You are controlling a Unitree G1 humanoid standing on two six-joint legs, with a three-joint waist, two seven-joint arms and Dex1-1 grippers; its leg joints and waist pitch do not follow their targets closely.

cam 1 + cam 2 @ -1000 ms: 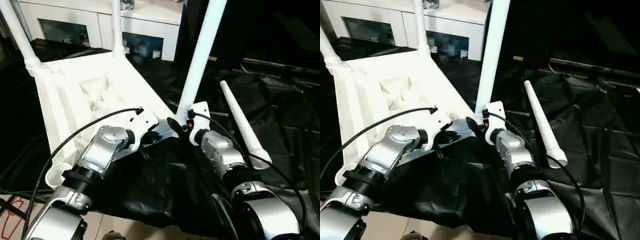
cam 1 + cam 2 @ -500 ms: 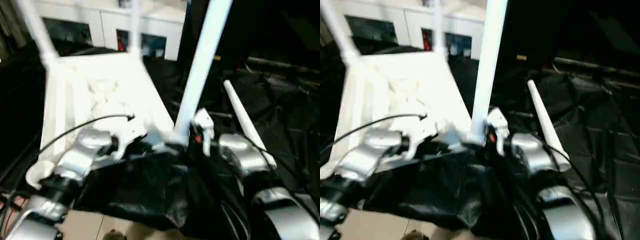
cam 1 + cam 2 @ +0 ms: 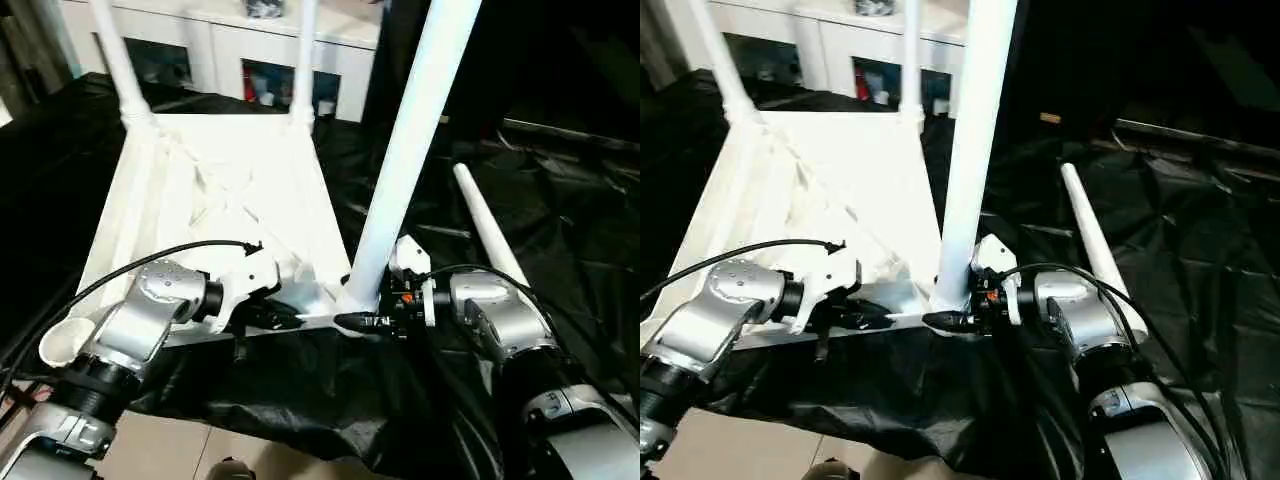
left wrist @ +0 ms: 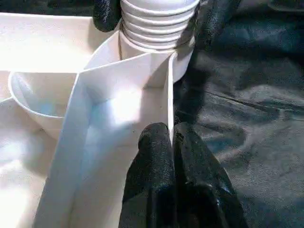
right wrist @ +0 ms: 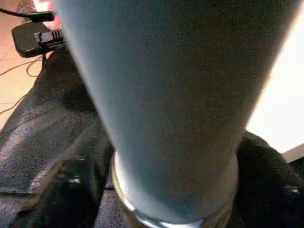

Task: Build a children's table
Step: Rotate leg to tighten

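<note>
our left fingers (image 4: 164, 156) pinch shut on the near rim of the upturned white table top (image 3: 230, 190), our right fingers (image 4: 209, 19) spread around the base of the upright leg (image 3: 410, 150) in its corner socket, and a loose leg (image 3: 490, 235) lies on black sheeting (image 3: 580, 210).

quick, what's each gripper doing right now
Left gripper: shut, fingers pinching the tabletop's thin rim wall beside the corner socket.
Right gripper: fingers set around the base of the near upright leg.
</note>
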